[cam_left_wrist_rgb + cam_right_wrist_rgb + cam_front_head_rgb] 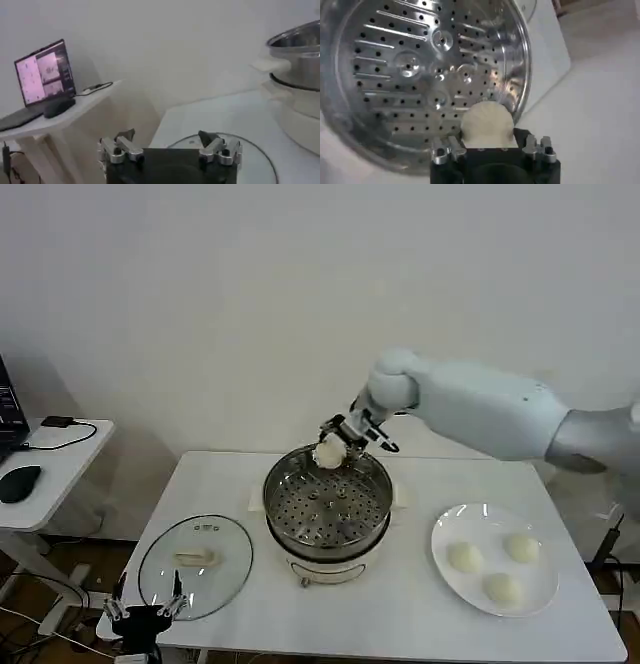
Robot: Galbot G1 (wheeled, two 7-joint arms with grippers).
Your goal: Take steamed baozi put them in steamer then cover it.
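One steamed baozi [328, 452] is clasped between the fingers of the right gripper [345, 442], held just above the far rim of the steamer [327, 506], a shiny steel pot with a perforated tray [420, 75] inside, standing mid-table. Three more baozi [492, 569] lie on a white plate [448, 572] to the robot's right of the pot. The glass cover [196, 565] lies flat on the white table [400, 614] to the pot's left. The left gripper [145, 612] waits at the table's near edge, apparently just beside the cover's rim, its fingers spread apart and empty.
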